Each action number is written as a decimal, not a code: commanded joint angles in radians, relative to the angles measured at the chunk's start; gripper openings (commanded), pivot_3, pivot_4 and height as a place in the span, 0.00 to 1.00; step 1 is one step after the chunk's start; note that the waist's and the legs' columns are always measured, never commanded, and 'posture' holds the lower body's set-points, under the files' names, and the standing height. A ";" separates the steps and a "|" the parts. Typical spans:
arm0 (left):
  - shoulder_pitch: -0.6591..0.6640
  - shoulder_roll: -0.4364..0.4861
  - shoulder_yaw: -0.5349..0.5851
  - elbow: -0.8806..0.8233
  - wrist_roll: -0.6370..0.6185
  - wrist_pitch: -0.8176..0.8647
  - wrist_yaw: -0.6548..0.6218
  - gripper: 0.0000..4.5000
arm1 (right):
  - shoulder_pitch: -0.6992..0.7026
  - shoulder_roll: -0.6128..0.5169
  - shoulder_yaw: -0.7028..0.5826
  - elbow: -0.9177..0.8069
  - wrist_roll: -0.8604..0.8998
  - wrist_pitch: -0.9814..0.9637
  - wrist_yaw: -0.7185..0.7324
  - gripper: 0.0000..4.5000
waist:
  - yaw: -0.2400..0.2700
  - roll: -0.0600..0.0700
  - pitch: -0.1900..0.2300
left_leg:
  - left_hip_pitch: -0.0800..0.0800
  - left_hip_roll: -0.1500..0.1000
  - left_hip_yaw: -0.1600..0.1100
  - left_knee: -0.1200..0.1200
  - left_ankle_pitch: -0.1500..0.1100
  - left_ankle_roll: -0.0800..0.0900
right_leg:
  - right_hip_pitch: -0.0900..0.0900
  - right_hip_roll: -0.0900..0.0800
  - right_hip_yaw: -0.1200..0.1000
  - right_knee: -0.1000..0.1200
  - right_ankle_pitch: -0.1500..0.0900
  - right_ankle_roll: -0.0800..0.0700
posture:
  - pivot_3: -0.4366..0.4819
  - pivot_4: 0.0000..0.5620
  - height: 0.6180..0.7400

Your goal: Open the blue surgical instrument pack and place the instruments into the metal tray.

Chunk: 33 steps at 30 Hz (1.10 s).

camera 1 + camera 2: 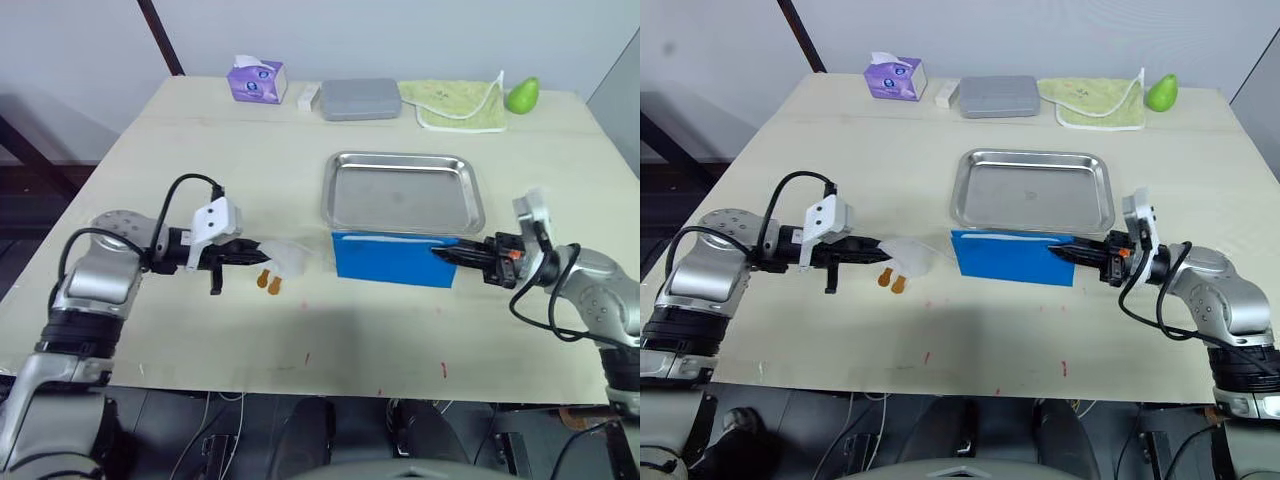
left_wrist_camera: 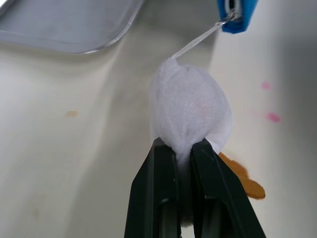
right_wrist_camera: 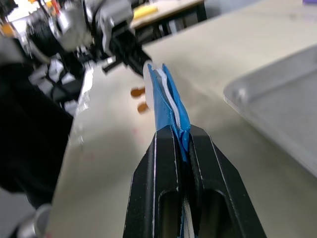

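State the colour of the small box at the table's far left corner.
Purple, with white tissue poking out of the tissue box; clearest in the left eye view.

No text, label, brand, number or sign can be read anywhere. The purple tissue box (image 1: 257,80) at the far side of the table (image 1: 300,330) carries a printed pattern, but no letters can be made out on it. The blue surgical instrument pack (image 1: 396,258) shows a plain blue face.

bright blue pack (image 1: 395,257), shiny silver tray (image 1: 402,192)
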<state>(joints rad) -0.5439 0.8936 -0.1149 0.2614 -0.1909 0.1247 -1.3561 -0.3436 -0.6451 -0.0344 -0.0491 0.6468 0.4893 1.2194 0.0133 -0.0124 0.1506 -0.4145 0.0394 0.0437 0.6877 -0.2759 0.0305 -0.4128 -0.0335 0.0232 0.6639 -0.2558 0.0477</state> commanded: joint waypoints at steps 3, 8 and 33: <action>-0.063 -0.010 -0.011 0.067 0.043 -0.078 -0.016 0.00 | 0.028 -0.018 0.022 0.010 -0.073 -0.095 0.041 0.00 | 0.000 0.000 0.000 | 0.000 0.000 0.000 0.000 0.000 0.000 | 0.000 0.000 0.000 0.000 0.000 0.000 | 0.48 0.27 0.97; -0.095 -0.020 -0.029 0.134 0.075 -0.138 -0.036 0.00 | 0.053 -0.026 0.044 0.028 -0.130 -0.149 0.062 0.00 | -0.001 0.000 0.000 | 0.001 0.000 0.000 0.000 0.000 0.000 | 0.000 0.000 0.000 0.000 0.000 0.000 | 0.48 0.27 0.97; -0.170 -0.011 0.149 0.344 -0.027 -0.091 0.028 0.91 | 0.063 -0.025 0.072 0.074 -0.192 -0.234 0.085 0.00 | -0.002 0.000 0.000 | 0.000 0.000 0.000 0.001 0.000 0.000 | 0.000 0.000 0.000 0.001 0.000 0.000 | 0.48 0.27 0.97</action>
<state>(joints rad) -0.7199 0.8656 -0.0334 0.6836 -0.1228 -0.0658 -1.3025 -0.2849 -0.6588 0.0311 0.0186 0.4756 0.2588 1.2976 0.0112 -0.0127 0.1504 -0.4140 0.0397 0.0440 0.6884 -0.2758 0.0304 -0.4126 -0.0339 0.0232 0.6646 -0.2558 0.0478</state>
